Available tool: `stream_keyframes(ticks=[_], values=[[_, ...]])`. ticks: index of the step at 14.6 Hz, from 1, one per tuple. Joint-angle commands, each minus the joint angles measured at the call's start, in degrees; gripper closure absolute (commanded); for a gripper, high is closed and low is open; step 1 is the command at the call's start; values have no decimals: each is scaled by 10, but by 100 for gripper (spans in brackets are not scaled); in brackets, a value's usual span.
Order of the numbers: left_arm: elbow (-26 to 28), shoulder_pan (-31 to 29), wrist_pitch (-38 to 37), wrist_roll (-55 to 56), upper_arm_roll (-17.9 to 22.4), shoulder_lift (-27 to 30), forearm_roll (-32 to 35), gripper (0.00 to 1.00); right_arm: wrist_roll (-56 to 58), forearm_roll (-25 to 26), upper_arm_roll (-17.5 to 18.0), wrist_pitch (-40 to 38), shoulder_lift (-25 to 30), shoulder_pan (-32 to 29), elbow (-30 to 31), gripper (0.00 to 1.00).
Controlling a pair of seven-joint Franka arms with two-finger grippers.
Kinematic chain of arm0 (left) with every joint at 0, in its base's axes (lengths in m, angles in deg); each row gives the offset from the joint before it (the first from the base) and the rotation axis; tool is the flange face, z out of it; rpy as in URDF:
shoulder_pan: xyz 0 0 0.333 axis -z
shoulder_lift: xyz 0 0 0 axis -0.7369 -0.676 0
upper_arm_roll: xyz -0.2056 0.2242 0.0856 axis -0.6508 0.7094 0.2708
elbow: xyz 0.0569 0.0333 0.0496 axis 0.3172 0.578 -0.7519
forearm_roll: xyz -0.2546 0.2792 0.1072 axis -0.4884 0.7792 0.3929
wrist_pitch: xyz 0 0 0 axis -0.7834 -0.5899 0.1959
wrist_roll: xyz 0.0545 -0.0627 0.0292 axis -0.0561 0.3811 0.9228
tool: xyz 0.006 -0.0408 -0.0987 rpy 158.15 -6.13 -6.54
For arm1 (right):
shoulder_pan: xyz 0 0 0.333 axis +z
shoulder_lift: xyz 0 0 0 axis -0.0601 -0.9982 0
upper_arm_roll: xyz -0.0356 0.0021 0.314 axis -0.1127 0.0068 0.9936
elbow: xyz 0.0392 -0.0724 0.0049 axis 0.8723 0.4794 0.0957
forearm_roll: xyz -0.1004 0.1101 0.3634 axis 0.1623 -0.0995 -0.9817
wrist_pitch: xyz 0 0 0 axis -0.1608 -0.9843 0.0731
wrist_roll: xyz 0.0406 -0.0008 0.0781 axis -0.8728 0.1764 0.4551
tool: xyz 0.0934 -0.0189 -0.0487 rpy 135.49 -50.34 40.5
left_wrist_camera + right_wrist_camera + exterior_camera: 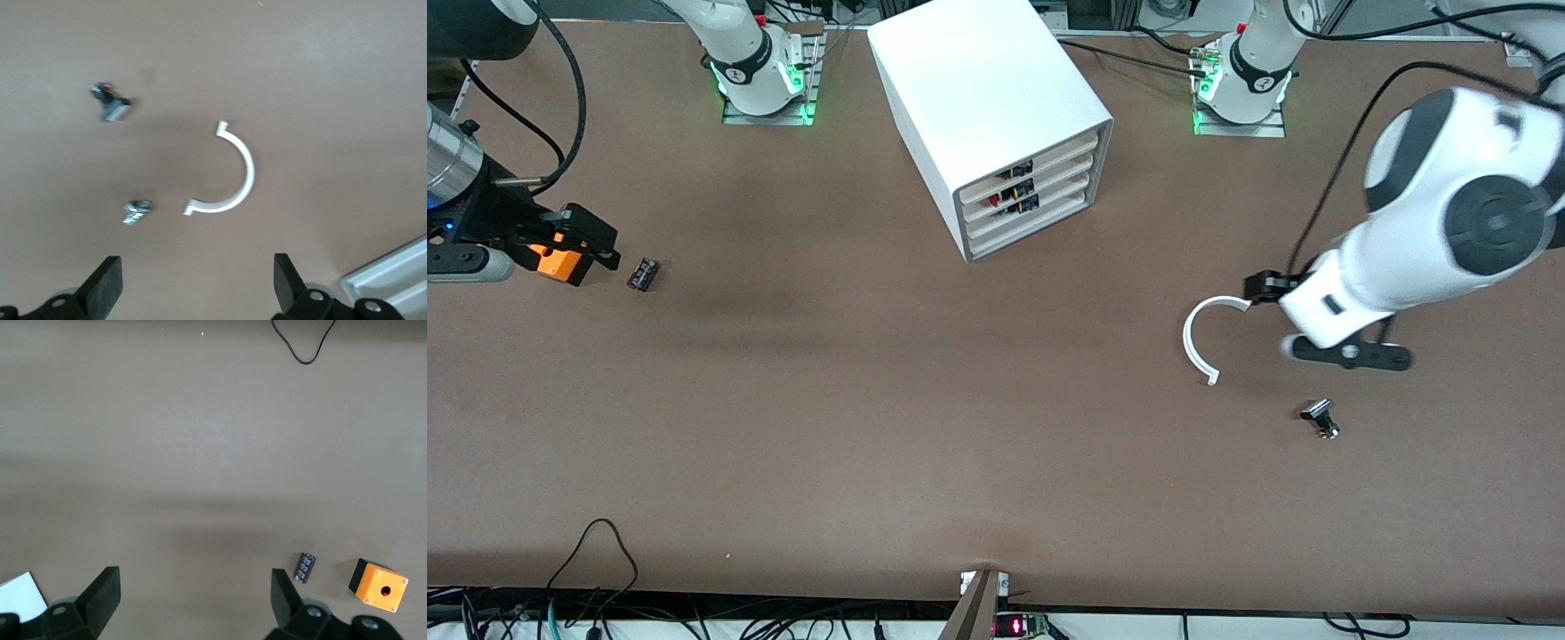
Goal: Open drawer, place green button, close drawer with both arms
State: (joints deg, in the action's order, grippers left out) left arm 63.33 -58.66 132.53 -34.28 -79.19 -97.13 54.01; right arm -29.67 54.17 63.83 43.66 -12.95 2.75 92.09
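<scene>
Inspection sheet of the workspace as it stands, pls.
Surface: brown table, bare in the middle.
Drawer: third drawer of the white cabinet, shut.
Button: green cap not made out; perhaps the small blurred part beside the white ring.
Clutter: black-capped button, orange box, dark cylinder.
Pincers: left pincer open, over the table by the ring; right pincer open, over the table by the orange box.
Cables: black loop on the table's camera edge.
Surroundings: wiring under that edge.
</scene>
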Motion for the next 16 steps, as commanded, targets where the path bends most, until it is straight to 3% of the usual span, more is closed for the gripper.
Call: stream_keyframes(ticks=[1,2,5,7,9,11,14,16], values=[[44,41,20,-67,108,88,-61,0,-2,3,7,-9,0,-7,-8,0],[70,51,43,-70,146,119,-80,0,-2,3,8,-9,0,-7,-8,0],[173,62,123,-109,178,199,-84,0,-3,3,8,-9,0,-7,-8,0],[211,90,152,-114,226,226,-91,0,-3,3,8,-8,0,-7,-8,0],[222,109,145,-107,260,233,-100,0,-3,3,8,-8,0,-6,-8,0],[223,111,96,-101,268,242,-102,0,-4,3,9,-8,0,-6,-8,0],[223,140,87,-92,300,242,-102,0,-5,3,9,-8,0,-6,-8,0],[211,141,74,-93,299,235,-102,0,-5,3,9,-8,0,-6,-8,0]])
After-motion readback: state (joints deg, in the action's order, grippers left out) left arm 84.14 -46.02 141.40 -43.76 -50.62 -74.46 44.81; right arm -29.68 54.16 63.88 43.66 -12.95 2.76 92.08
